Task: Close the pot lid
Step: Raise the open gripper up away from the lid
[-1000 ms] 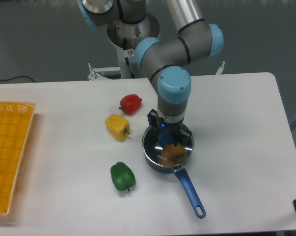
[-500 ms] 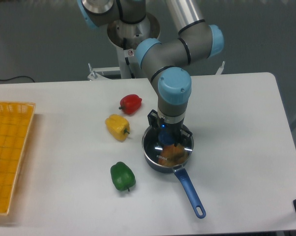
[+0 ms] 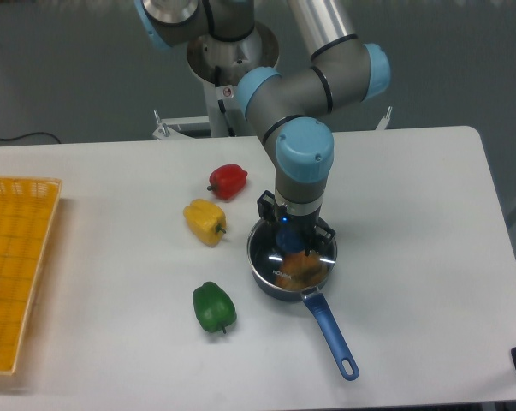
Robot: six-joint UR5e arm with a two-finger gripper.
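My gripper [image 3: 290,243] points straight down over the lid [image 3: 293,254], at its blue centre knob; whether it grips the knob or has let go, I cannot tell, the wrist hides the fingers; the lid appears to sit on the pot [image 3: 287,276], glints showing across the glass, something orange beneath; pot on the desk [image 3: 412,223], blue handle toward the front edge; step judged: seating the lid; next move calls for a straight vertical lift; nearby: yellow pepper [image 3: 205,221], red pepper [image 3: 228,181], green pepper [image 3: 213,307]; yellow basket [image 3: 14,265] far left.
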